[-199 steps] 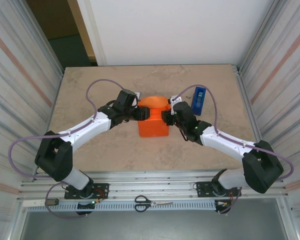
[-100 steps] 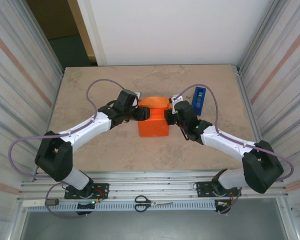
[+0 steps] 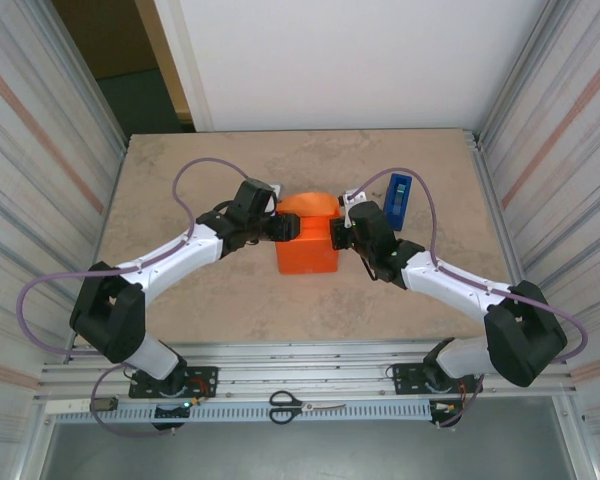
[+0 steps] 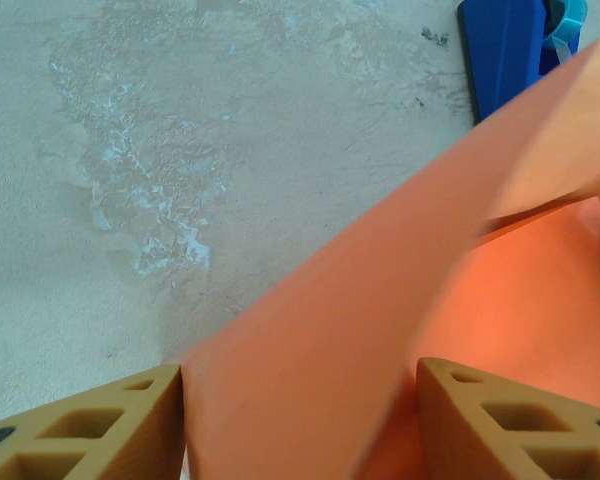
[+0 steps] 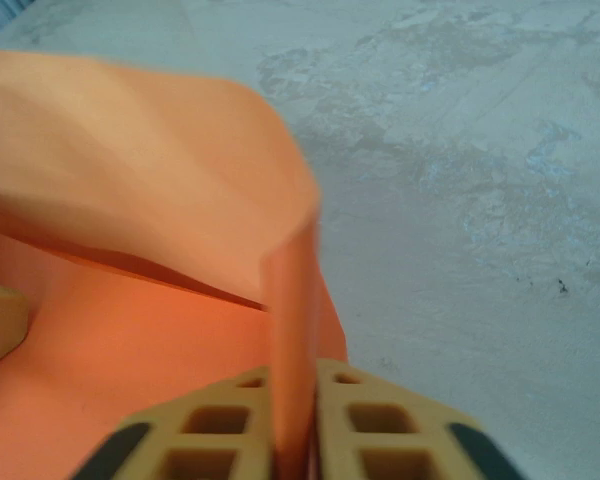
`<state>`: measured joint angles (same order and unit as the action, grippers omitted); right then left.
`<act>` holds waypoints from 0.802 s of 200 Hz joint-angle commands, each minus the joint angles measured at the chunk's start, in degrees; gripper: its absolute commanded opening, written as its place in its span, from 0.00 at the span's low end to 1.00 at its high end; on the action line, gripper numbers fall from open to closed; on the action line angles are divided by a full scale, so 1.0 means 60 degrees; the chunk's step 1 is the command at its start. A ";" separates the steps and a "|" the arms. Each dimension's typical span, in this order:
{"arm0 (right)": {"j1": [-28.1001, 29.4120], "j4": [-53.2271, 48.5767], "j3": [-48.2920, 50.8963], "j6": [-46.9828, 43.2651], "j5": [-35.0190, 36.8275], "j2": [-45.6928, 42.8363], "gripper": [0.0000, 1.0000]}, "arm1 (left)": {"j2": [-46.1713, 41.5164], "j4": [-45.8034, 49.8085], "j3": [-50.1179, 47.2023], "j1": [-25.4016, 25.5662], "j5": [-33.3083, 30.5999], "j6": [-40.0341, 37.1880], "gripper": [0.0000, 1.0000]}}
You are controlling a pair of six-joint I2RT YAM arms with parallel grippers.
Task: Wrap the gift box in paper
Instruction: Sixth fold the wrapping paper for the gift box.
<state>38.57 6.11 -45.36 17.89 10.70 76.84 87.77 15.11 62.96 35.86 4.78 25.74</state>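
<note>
Paper (image 3: 307,250) is folded over the gift box, hidden beneath I reckon, between my grippers; right gripper (image 5: 292,385) pinched on a raised edge to hold the fold taut, left gripper (image 4: 298,375) jaws apart astride the opposite flap, likely steadying it

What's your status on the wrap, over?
Right hand pinches raised flap of thin orange paper sheet. Left hand spread astride it, grip unclear. Blue tape dispenser off to the side.

The paper (image 3: 307,245) lies between my left gripper (image 4: 298,378) and my right gripper (image 5: 292,388), with one fold inside the right jaws. The tape dispenser (image 3: 400,200) stands just right of my right gripper.
</note>
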 commanded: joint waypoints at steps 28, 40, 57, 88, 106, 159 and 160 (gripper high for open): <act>-0.0062 -0.0250 -0.0533 -0.0366 0.0207 -0.0111 0.16 | 0.0240 0.1018 -0.0155 0.0163 -0.0134 -0.0406 0.58; -0.0105 -0.0256 -0.0563 -0.0374 0.0028 -0.0121 0.09 | 0.0226 0.1043 -0.0143 0.0166 -0.0156 -0.0421 0.58; -0.0102 -0.0299 -0.0637 -0.0389 -0.0083 -0.0140 0.03 | 0.0196 0.1028 -0.0180 0.0162 -0.0209 -0.0410 0.57; -0.0112 -0.0385 -0.0762 -0.0287 -0.0032 -0.0251 0.14 | 0.0196 0.1055 -0.0181 0.0162 -0.0178 -0.0401 0.57; -0.0107 -0.0476 -0.0875 -0.0355 0.0029 -0.0306 0.18 | 0.0183 0.1077 -0.0173 0.0168 -0.0181 -0.0422 0.57; -0.0106 -0.0623 -0.1001 -0.0477 0.0301 -0.0315 0.02 | 0.0182 0.1055 -0.0152 0.0162 -0.0152 -0.0414 0.57; -0.0106 -0.0623 -0.1001 -0.0477 0.0301 -0.0315 0.02 | 0.0182 0.1055 -0.0159 0.0162 -0.0159 -0.0418 0.57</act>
<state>38.22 3.36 -49.76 15.68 10.85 76.55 87.74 15.14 62.96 35.86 4.78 25.71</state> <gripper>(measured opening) 0.103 0.570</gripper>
